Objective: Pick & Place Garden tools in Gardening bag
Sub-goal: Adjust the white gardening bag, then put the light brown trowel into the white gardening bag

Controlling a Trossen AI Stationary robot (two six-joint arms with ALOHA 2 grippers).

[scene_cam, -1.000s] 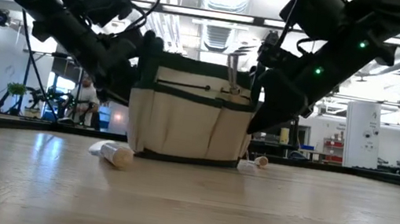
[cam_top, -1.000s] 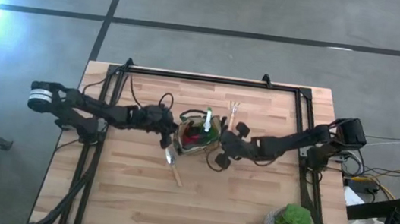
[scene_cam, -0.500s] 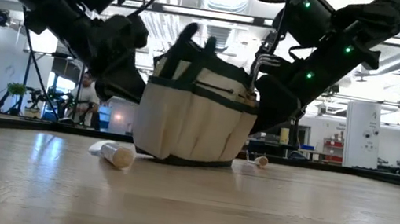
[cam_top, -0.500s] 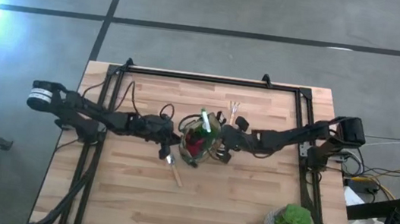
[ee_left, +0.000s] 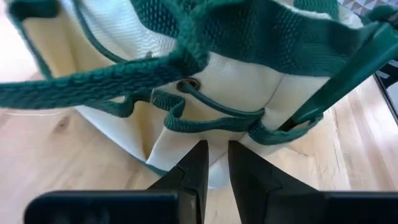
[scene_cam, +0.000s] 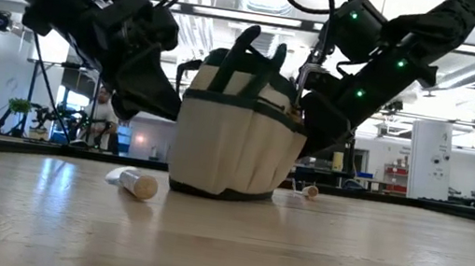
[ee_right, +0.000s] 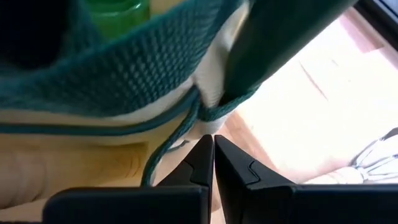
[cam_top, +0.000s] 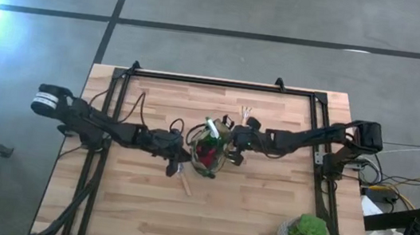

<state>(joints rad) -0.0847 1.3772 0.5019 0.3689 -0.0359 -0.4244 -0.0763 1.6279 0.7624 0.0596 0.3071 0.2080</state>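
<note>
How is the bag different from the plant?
The bag is cream cloth with dark green trim; the potted plant is bushy and green. The bag sits mid-table with the left gripper and right gripper at its sides; the plant stands alone near a corner. Both rest on the table.

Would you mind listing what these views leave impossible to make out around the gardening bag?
- Bag contents: in the high view the gardening bag shows only red and green blurs, too small to name tools.
- Trowel blade: the left gripper covers part of it in the high view; the rest shows next to the wooden handle.
- Fork: too small for detail.
</note>
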